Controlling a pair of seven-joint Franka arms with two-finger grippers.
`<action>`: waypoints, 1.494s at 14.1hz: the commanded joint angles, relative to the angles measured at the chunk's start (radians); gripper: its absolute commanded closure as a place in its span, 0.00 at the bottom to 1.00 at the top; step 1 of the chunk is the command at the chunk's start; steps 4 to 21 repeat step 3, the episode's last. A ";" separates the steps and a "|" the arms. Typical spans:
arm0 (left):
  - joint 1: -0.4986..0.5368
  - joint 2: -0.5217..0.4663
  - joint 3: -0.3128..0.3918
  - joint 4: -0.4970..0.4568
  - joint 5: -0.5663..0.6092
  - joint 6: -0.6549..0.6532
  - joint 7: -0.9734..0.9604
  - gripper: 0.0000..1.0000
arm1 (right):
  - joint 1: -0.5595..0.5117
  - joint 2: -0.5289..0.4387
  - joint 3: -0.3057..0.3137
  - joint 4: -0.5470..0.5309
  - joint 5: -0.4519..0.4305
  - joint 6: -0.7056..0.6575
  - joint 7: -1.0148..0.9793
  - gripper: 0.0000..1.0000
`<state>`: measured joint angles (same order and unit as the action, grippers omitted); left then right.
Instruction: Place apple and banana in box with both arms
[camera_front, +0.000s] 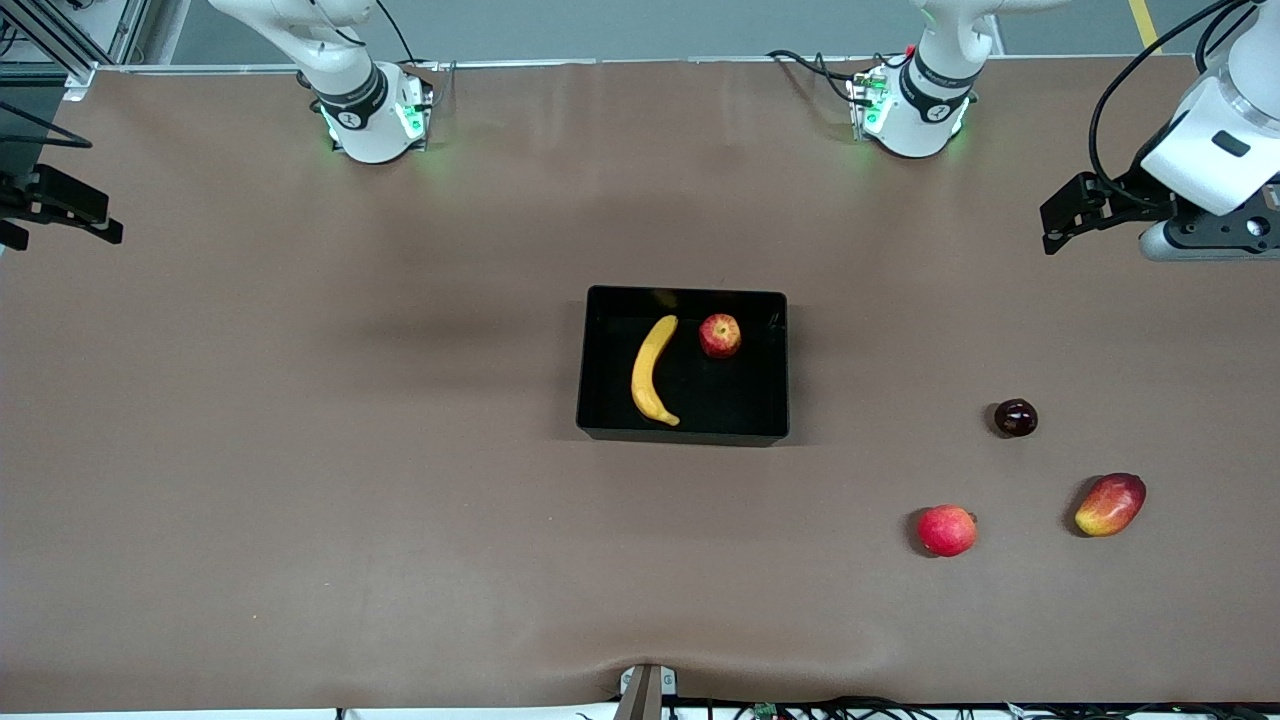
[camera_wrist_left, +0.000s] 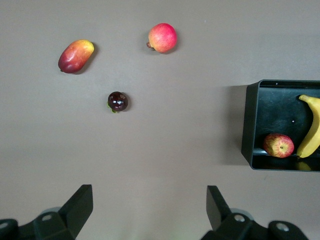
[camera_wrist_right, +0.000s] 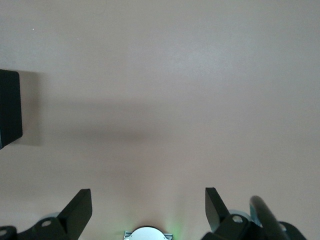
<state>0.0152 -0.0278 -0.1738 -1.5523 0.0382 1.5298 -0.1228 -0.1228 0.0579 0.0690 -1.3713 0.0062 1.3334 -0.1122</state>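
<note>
1. The apple (camera_front: 720, 335) and the banana (camera_front: 652, 371) both lie inside the box (camera_front: 683, 435), side by side without touching; the apple sits toward the left arm's end of it, near the wall farthest from the front camera.
2. The left tool (camera_wrist_left: 149, 207) hangs with its jaws spread wide and empty over bare counter (camera_front: 300, 450) at the left arm's end.
3. The right tool (camera_wrist_right: 148, 207) is likewise wide and empty at the right arm's end.
4. Judged by how things lie, the task looks done.
5. If regrasped, the apple is firm, smooth and apt to roll, so it should be pinched across its widest part.
6. The banana is light and bruises easily; mid-length, across its narrow width, suits best.
</note>
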 joint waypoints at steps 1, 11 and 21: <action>0.002 -0.003 0.005 0.006 -0.023 -0.007 0.017 0.00 | 0.002 -0.020 0.003 -0.014 -0.006 0.003 0.000 0.00; 0.000 -0.003 0.005 0.006 -0.024 -0.007 0.017 0.00 | 0.002 -0.020 0.003 -0.014 -0.006 0.001 0.000 0.00; 0.000 -0.003 0.005 0.006 -0.024 -0.007 0.017 0.00 | 0.002 -0.020 0.003 -0.014 -0.006 0.001 0.000 0.00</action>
